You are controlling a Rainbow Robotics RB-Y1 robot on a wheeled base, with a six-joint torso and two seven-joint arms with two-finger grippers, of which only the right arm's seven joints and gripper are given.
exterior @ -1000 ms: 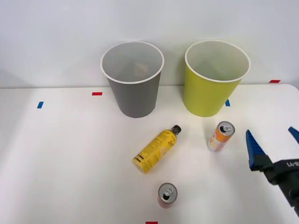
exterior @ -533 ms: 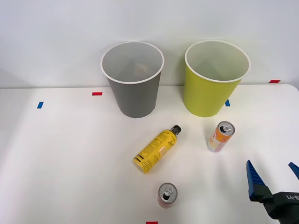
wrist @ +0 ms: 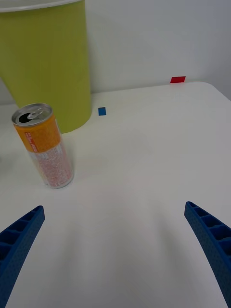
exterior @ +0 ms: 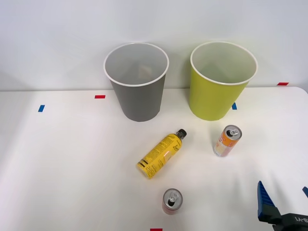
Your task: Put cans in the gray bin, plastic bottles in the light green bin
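Since a second ago your right claw (exterior: 285, 204) has pulled back toward the robot, from beside the orange-and-white can (exterior: 226, 140) to the table's (exterior: 57, 163) near right corner. Its blue fingers (wrist: 211, 240) are spread wide and hold nothing. You have that can standing upright ahead of the claw and to its left, well apart from the fingers. Beyond the can stands the light green bin (exterior: 219, 94), with the gray bin (exterior: 138, 98) farther left. The yellow-labelled bottle (exterior: 161, 154) lies on its side, left of the claw and a bit ahead. The red can (exterior: 172, 200) stands upright directly to the claw's left.
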